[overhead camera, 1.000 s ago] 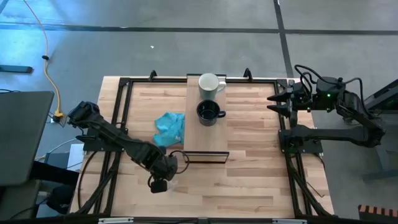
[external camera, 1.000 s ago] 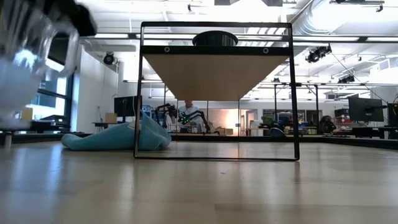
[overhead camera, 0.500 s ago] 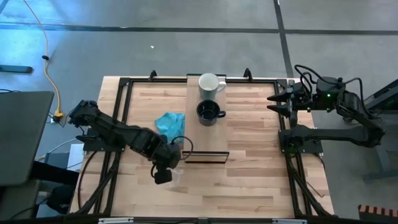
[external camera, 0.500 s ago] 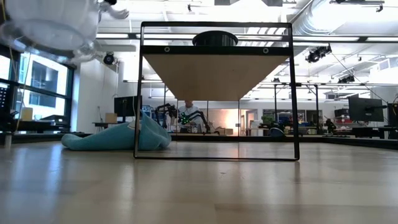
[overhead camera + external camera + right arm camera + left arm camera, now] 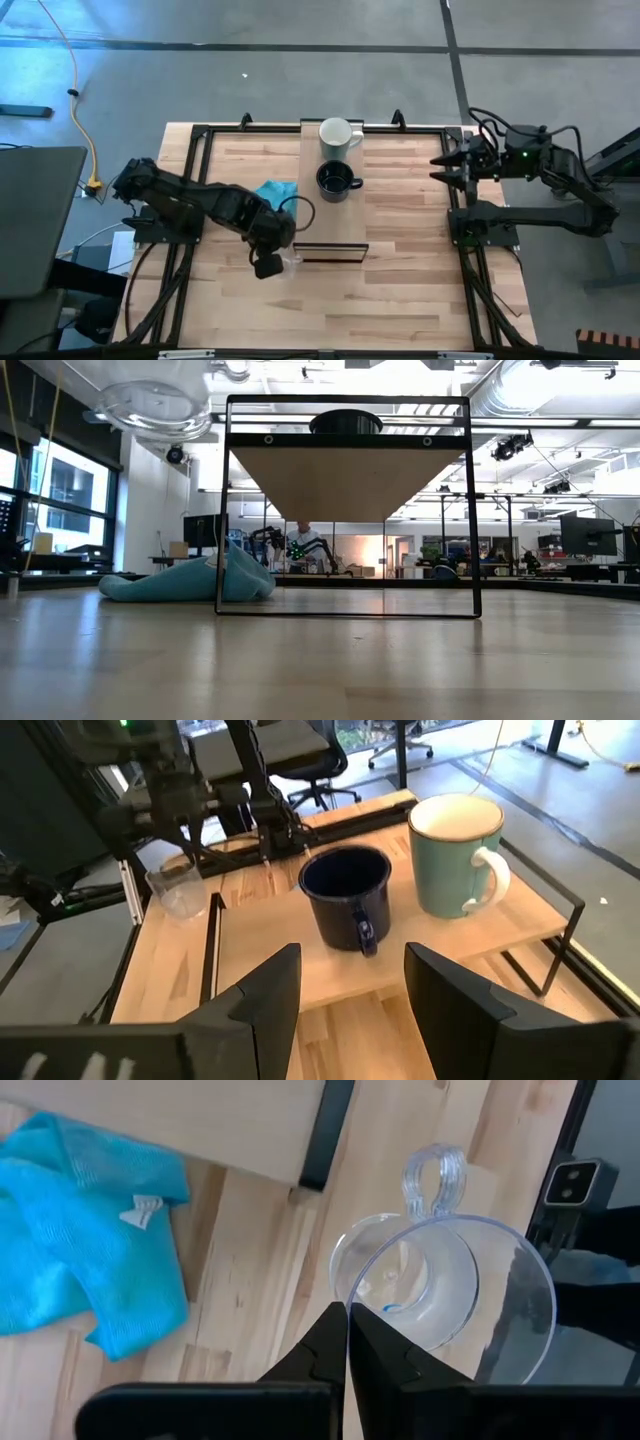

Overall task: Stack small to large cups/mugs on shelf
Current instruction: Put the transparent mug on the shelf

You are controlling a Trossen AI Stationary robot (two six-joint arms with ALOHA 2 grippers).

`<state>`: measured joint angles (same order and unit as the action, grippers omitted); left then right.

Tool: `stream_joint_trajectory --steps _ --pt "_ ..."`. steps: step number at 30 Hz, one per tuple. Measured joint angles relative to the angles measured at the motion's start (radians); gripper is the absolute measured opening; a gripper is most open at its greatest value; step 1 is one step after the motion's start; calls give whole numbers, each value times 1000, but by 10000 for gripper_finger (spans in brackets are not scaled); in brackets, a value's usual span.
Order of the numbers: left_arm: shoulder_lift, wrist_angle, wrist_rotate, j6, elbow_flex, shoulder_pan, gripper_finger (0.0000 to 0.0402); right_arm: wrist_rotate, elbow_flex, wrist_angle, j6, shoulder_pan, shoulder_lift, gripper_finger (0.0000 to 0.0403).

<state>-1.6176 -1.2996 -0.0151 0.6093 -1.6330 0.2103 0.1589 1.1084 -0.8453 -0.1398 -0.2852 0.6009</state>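
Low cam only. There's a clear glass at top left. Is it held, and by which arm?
Observer: It's held. The left gripper is shut on the glass cup, pinching its rim wall.
Operator: Is it over the shelf?
Observer: No. From above, it hangs beside the shelf, at the empty end on the left arm's side.
Operator: What's on top of the shelf?
Observer: The black mug is around the middle and the white mug is at the far end. Both are upright.
Operator: Right arm?
Observer: The right gripper waits at the table's right edge, open and empty.
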Motion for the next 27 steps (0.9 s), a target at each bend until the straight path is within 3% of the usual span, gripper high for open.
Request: stream_joint_trajectory --steps 12,17,27 --pt "0 -48 -1 -58 -84 -81 0 0 -5 -70 -18 0 -1 171" --pt "-2 -87 0 -82 -127 -122 0 0 -82 -53 -22 0 -27 171" --pt "-2 -122 13 -139 -193 -211 0 102 -328 236 -51 0 -144 171"
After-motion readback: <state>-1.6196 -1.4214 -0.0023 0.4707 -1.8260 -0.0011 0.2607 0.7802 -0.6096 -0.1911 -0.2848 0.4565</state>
